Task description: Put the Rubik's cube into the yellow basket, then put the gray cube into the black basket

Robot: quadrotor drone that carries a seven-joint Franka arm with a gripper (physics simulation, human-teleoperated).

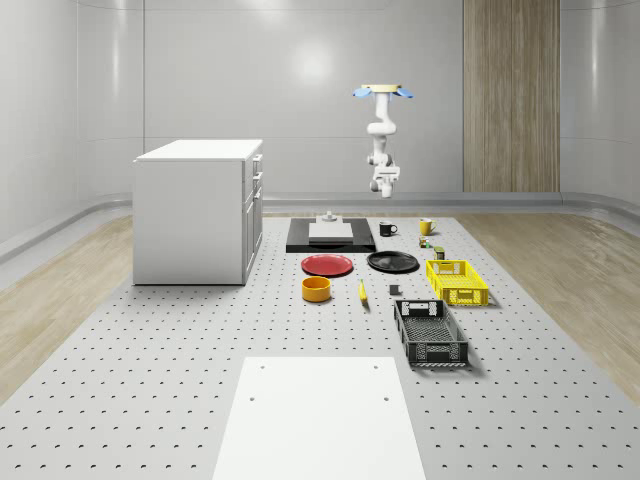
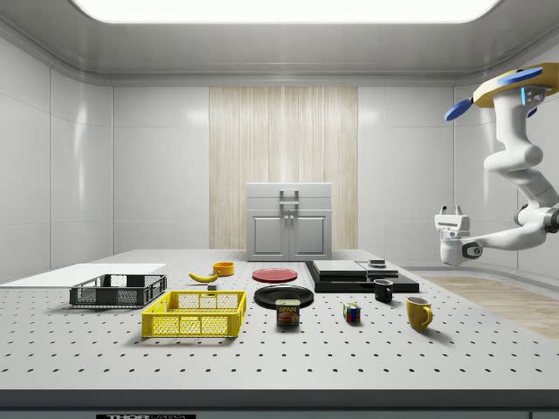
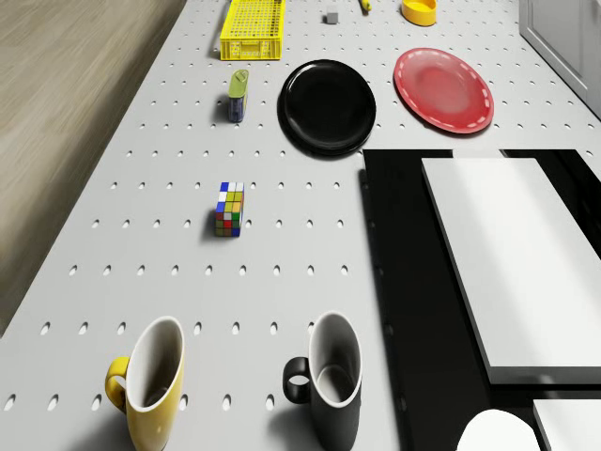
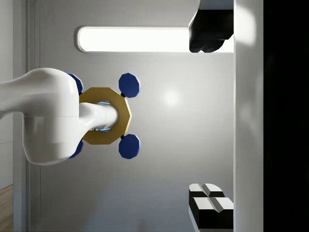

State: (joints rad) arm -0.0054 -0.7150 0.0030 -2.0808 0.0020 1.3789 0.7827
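White flat panel [image 1: 318, 420] lies at the whole-scene view's bottom centre on the perforated grey bench [image 1: 150, 400]. The yellow-bodied quadrotor drone [image 1: 383, 92] hovers high over the bench's far end, upper right of centre, with the white gripper [image 1: 383, 188] hanging in the air, jaws apart. The black mesh basket [image 1: 430, 332] sits lower right and the yellow mesh basket [image 1: 457, 281] just above it. The multicoloured Rubik's cube [image 3: 228, 209] stands on the bench between the mugs and the black plate. The small gray cube [image 1: 394, 291] rests just left of the yellow basket.
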